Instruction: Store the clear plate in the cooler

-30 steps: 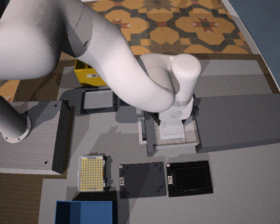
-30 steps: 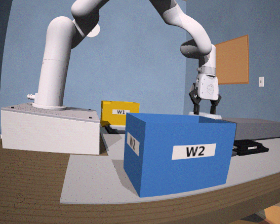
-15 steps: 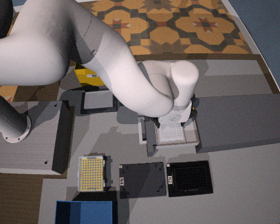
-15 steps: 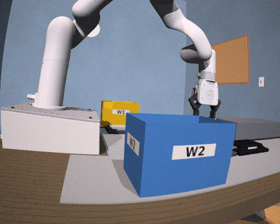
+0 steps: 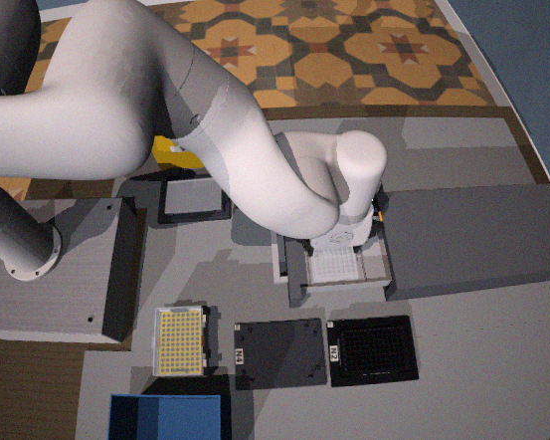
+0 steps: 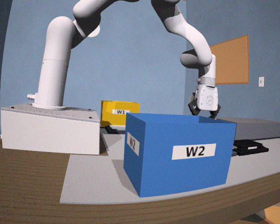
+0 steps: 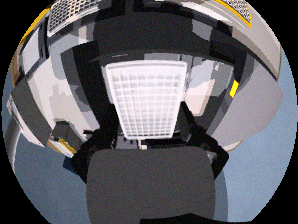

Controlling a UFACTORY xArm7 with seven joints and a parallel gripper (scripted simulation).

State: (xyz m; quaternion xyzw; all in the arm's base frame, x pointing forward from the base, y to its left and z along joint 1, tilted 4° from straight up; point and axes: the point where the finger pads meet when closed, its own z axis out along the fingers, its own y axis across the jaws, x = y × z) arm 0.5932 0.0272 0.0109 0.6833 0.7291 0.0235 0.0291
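Note:
My gripper [image 5: 336,245] is shut on the clear plate [image 5: 334,265], gripping it across its width. It holds the plate right way up and low inside the open drawer of the cooler CD [image 5: 474,239]. I cannot tell whether the plate touches the drawer's floor. In the wrist view the plate [image 7: 147,99] shows as a white grid between the dark fingers. The drawer's whitish bar handle [image 5: 295,273] is on the side toward the arm's base. The amber lamp [image 5: 379,215] is lit. The nest N4 [image 5: 279,353] is empty. In the exterior view the gripper [image 6: 204,113] dips behind the blue bin.
The nest N2 [image 5: 372,350] holds a black plate. The yellow tip box [image 5: 178,340] stands left of N4. The blue bin W2 [image 6: 178,154] is at the bench front. The yellow bin W1 [image 6: 120,112] and a dark nest with a grey plate [image 5: 193,199] are behind.

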